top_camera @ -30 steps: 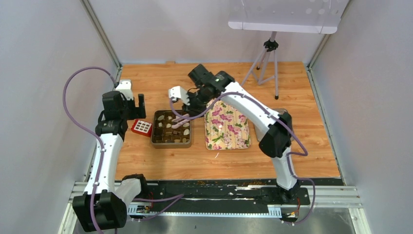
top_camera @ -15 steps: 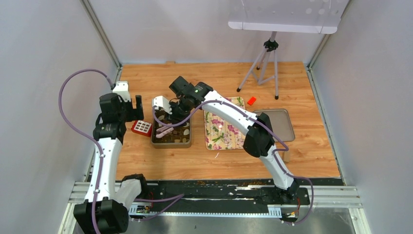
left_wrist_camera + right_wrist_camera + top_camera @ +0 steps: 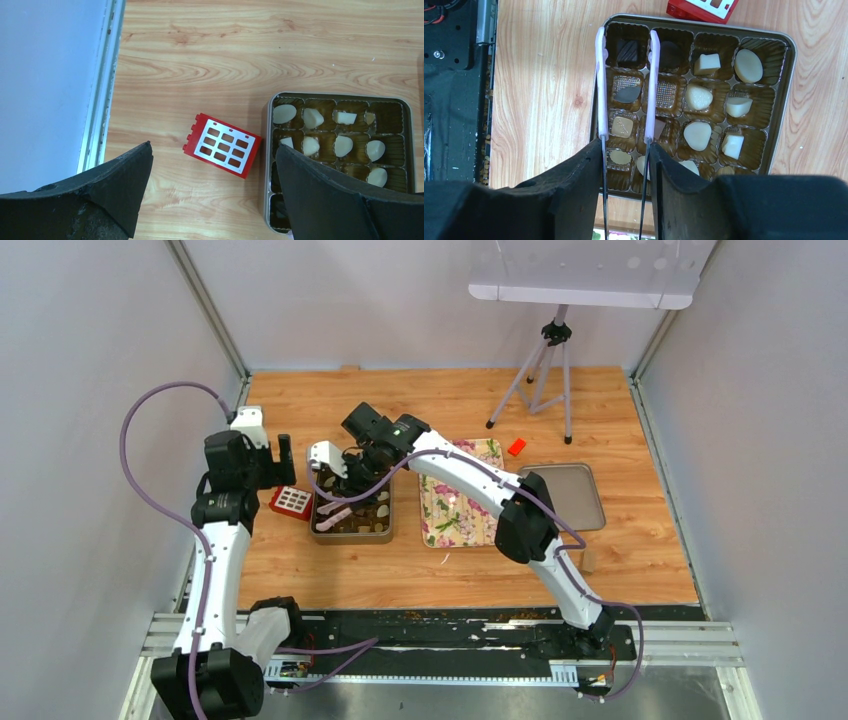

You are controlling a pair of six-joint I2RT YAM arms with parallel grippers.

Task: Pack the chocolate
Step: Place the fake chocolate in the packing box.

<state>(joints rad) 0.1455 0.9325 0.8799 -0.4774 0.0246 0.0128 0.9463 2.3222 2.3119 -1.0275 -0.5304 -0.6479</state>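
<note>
The chocolate, dark, cream and tan pieces, sits in the cells of a metal tray, also seen from above. My right gripper is shut on pink-tipped tweezers. The tweezers reach over the tray, their tips spread on either side of a dark square piece lying in a corner cell. My left gripper hangs open and empty left of the tray, above a red block with a white grid face. In the top view it is beside the right gripper.
A floral cloth lies right of the tray, with a flat metal lid further right. A small red piece rests behind them, and a tripod stands at the back. Grey walls enclose the wooden table.
My right arm has swung left from over the tray's right side to over the tray's left side, tweezers in its grip. The left arm has barely shifted.
</note>
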